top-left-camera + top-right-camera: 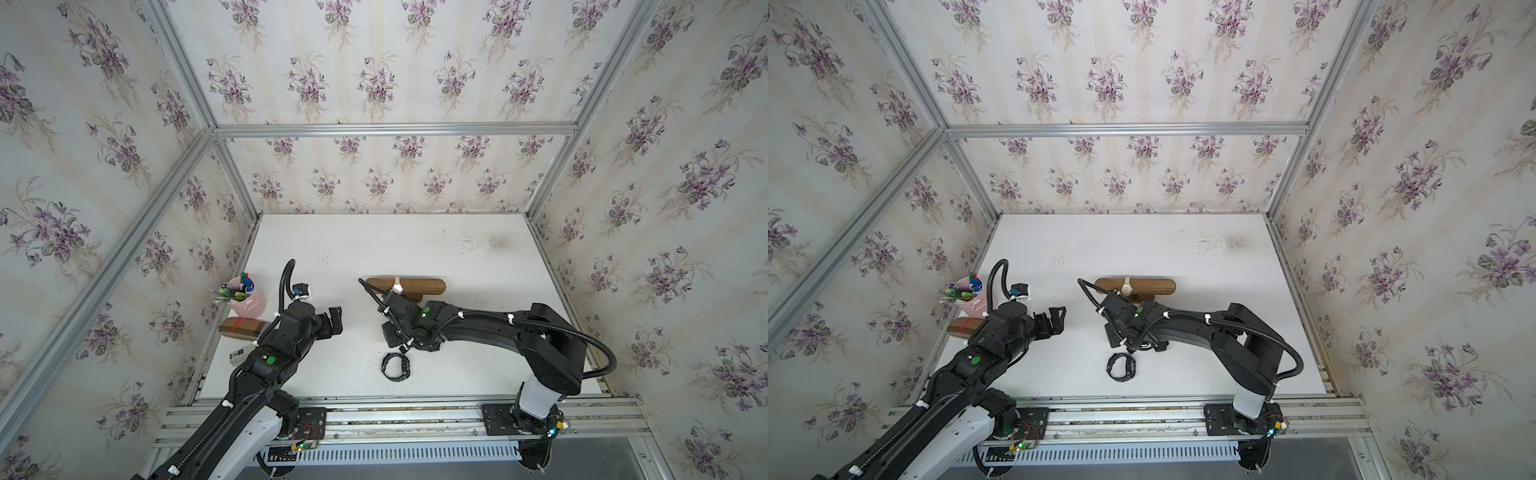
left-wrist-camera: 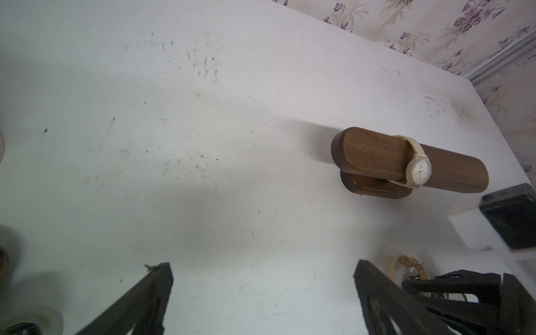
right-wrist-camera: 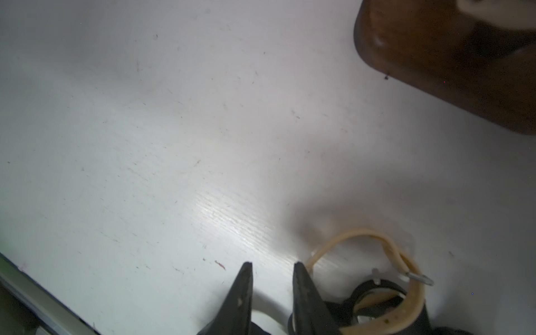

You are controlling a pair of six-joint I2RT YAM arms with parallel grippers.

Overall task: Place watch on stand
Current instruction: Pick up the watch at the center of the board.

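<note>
Soft, even light falls from overhead, so the white surface reads bright in both top views, where the wide lens bows the walls toward the edges. In the left wrist view the stand is sharp and casts a soft-edged shadow. In the right wrist view it is dimmer: a shadow greys the surface, a streak of glare shines through, and the fingers and stand blur.
</note>
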